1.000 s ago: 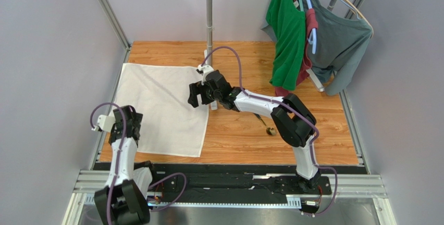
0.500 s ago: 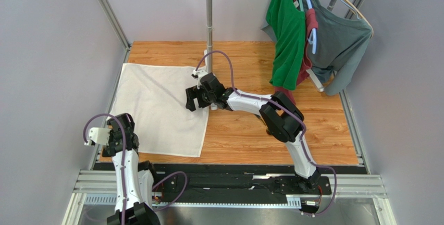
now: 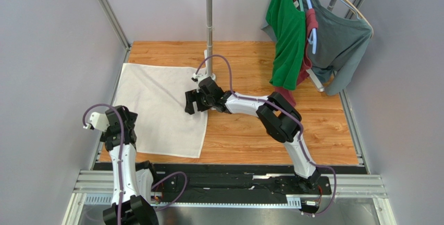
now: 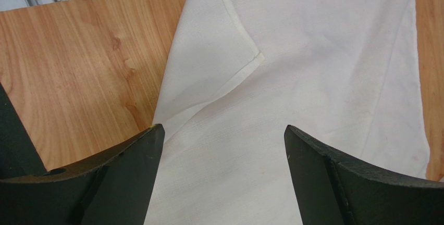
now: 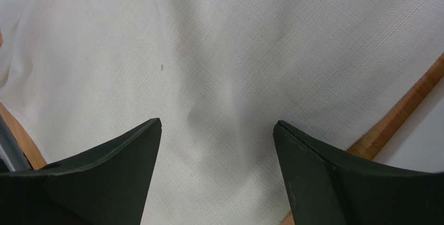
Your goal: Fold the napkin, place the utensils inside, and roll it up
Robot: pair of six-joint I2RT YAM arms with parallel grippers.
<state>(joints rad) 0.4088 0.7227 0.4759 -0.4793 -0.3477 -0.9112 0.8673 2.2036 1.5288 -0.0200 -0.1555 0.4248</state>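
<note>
Left tool (image 4: 221, 127) and right tool (image 5: 216, 122) both stand wide apart, and neither holds anything. Only cloth shows in the gap between each pair of fingers. The left tool hangs over the near left corner of the napkin (image 3: 159, 108), and the right tool hangs over its right edge, about halfway along.

The napkin lies spread out on the left part of the desk (image 3: 250, 131), nearly flat, with shallow creases under the right tool. The one turned-over part is a small corner flap (image 4: 208, 63) at the near left, which lies doubled back on the cloth. It looks more like a stray flip than a deliberate fold. By this showing the task is at its very start: the proper fold is not yet made, nothing has been laid inside, and no rolling has begun. All three steps are left to do.

The spoon cannot be seen in any view; it may lie hidden behind the right arm, but that cannot be told.

No bowl, tray or box is in view. The napkin is the only thing meant to hold anything, and nothing rests on it. At the far side a green shirt (image 3: 285, 32) and a grey shirt (image 3: 338, 42) hang beside a pole stand (image 3: 209, 22), well apart from the napkin.
</note>
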